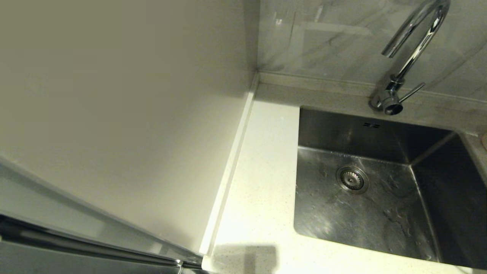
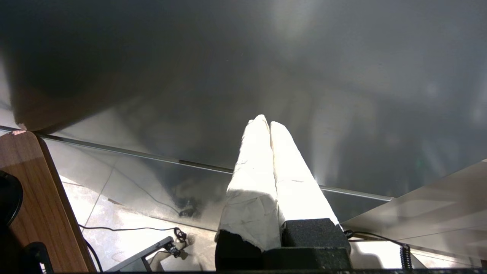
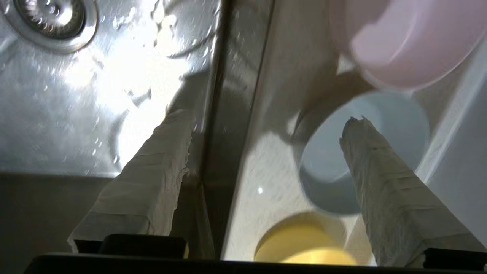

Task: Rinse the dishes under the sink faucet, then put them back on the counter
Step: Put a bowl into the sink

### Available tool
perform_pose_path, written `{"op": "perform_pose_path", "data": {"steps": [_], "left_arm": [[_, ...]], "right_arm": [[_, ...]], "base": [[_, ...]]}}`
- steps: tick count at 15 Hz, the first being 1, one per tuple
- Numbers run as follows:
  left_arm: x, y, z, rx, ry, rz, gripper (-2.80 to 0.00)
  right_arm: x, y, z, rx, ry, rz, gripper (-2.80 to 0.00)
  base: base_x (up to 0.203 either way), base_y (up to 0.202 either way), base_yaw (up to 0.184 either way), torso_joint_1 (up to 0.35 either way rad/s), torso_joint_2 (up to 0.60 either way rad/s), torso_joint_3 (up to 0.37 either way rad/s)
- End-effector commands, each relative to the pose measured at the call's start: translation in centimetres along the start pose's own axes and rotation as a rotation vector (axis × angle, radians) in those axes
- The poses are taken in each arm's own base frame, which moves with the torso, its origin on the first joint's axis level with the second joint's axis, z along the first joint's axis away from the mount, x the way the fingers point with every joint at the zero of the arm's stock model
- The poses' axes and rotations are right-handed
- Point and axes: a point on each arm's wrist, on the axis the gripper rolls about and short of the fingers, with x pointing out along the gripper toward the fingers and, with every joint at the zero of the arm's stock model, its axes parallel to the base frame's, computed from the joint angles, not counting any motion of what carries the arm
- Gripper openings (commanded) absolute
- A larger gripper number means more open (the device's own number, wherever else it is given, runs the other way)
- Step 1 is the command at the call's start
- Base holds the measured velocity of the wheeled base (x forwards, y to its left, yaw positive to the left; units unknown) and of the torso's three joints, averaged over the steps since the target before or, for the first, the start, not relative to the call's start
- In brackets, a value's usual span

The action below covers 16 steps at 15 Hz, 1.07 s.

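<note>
Three bowls stand on the white speckled counter [image 3: 258, 182] beside the sink [image 3: 76, 95]: pale pink [image 3: 403, 42], grey-blue [image 3: 335, 152] and yellow [image 3: 304, 243]. My right gripper [image 3: 268, 118] hangs open above the sink's edge, holding nothing. One of its fingers is over the wet basin, and the other fingertip [image 3: 357, 129] is over the grey-blue bowl. In the head view the sink [image 1: 361, 213] is empty, with its drain strainer [image 1: 352, 179] and the chrome faucet [image 1: 414, 49] behind it. No water runs. Neither arm shows there. My left gripper [image 2: 268, 121] is shut and empty, away from the sink.
The faucet's lever handle [image 1: 412, 92] points right. A plain off-white side panel [image 1: 133, 114] walls off the counter [image 1: 262, 171] left of the sink. A sliver of pink [image 1: 484, 140] shows at the right edge. The left wrist view faces a dark glossy panel [image 2: 228, 76] above the floor.
</note>
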Motion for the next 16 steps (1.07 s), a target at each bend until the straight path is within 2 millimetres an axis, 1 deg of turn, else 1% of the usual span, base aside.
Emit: {"op": "perform_pose_path", "data": {"steps": [1, 4, 11, 12, 14, 16], "left_arm": [[0.0, 0.0, -0.1, 0.000, 0.003, 0.000, -2.80], [0.0, 0.0, -0.1, 0.000, 0.003, 0.000, -2.80], [0.0, 0.0, -0.1, 0.000, 0.003, 0.000, -2.80], [0.0, 0.0, -0.1, 0.000, 0.003, 0.000, -2.80], [0.0, 0.0, -0.1, 0.000, 0.003, 0.000, -2.80], [0.0, 0.0, -0.1, 0.000, 0.003, 0.000, -2.80]], "right_arm": [[1.5, -0.4, 0.4, -0.015, -0.030, -0.009, 0.00], [5.1, -1.6, 1.1, -0.033, -0.087, -0.066, 0.00], [11.0, -2.4, 0.9, -0.044, -0.098, -0.104, 0.00], [11.4, -2.5, 0.9, -0.044, -0.099, -0.104, -2.80], [11.7, -2.5, 0.8, -0.044, -0.096, -0.103, -2.80], [11.3, -2.4, 0.9, -0.045, -0.101, -0.105, -2.80]], "base": [[0.000, 0.000, 0.000, 0.000, 0.00, 0.000], [0.000, 0.000, 0.000, 0.000, 0.00, 0.000], [0.000, 0.000, 0.000, 0.000, 0.00, 0.000], [0.000, 0.000, 0.000, 0.000, 0.00, 0.000], [0.000, 0.000, 0.000, 0.000, 0.00, 0.000], [0.000, 0.000, 0.000, 0.000, 0.00, 0.000]]}}
